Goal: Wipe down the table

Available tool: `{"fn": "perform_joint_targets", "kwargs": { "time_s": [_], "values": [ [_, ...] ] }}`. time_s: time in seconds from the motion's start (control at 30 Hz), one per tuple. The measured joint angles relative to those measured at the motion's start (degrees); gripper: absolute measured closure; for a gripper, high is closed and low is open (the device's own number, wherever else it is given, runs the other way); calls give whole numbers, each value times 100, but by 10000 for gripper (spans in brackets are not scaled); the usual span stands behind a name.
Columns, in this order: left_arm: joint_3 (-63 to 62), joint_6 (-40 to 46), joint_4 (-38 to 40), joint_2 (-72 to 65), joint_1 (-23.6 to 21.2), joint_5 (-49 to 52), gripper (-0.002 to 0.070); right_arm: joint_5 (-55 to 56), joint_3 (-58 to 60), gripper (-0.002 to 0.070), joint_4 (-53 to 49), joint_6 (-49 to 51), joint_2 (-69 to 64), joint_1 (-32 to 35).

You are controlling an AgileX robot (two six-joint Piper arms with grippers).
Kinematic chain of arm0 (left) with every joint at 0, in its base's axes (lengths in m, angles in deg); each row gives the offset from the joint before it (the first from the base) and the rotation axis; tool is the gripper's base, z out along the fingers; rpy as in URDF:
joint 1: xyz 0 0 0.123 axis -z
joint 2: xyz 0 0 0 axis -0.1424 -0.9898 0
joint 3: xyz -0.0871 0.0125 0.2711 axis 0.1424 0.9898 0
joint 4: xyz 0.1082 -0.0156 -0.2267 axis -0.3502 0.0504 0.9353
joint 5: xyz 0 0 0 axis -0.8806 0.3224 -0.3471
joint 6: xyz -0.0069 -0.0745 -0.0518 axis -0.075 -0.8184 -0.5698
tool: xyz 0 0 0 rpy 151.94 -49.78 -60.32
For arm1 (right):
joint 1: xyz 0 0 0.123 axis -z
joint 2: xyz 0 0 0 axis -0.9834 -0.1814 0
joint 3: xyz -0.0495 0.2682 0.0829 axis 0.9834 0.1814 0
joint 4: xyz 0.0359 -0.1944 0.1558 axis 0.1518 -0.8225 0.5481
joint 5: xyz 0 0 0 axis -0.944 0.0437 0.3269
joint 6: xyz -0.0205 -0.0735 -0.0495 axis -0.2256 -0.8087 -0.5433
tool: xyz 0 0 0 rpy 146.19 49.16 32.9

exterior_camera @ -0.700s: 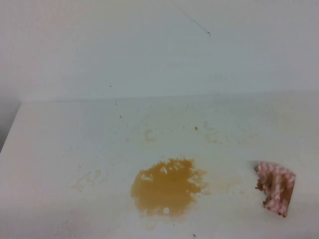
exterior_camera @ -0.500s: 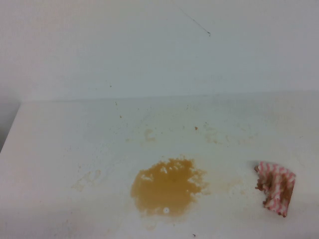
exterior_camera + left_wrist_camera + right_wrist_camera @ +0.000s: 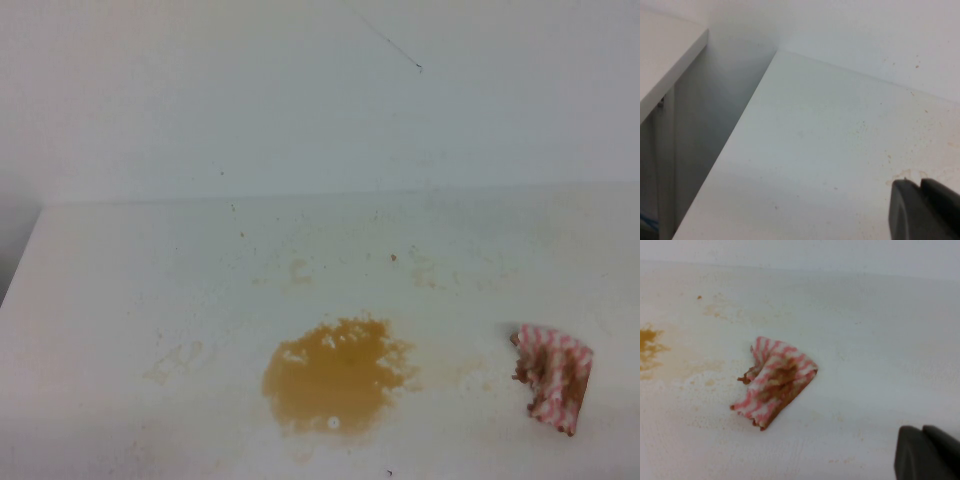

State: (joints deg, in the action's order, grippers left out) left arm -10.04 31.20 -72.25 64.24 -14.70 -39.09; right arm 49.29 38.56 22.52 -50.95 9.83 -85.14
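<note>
Brown spill [image 3: 335, 385] sits unchanged on the table [image 3: 120, 280], and the striped cloth [image 3: 553, 375] lies untouched near the right edge, as moments ago. The right gripper [image 3: 922, 432], closed and empty, hovers near the cloth. The left gripper [image 3: 921, 187], also closed, hangs over the clean left side. Wiping has not begun.

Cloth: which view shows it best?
The right wrist view: the cloth lies whole, close, beyond the shut right gripper. The high view shows it small, right of the spill. The left wrist view has the left gripper above the table, no cloth.
</note>
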Motion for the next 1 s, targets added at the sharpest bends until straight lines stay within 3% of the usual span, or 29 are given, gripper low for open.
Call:
{"fn": "perform_joint_targets", "kwargs": {
  "time_s": [0.57,1.0],
  "values": [
    [0,0,0,0,0,0,678,205,14,678,0,0,0,0],
    [0,0,0,0,0,0,678,3360,55,678,11,310,0,0]
  ]
}}
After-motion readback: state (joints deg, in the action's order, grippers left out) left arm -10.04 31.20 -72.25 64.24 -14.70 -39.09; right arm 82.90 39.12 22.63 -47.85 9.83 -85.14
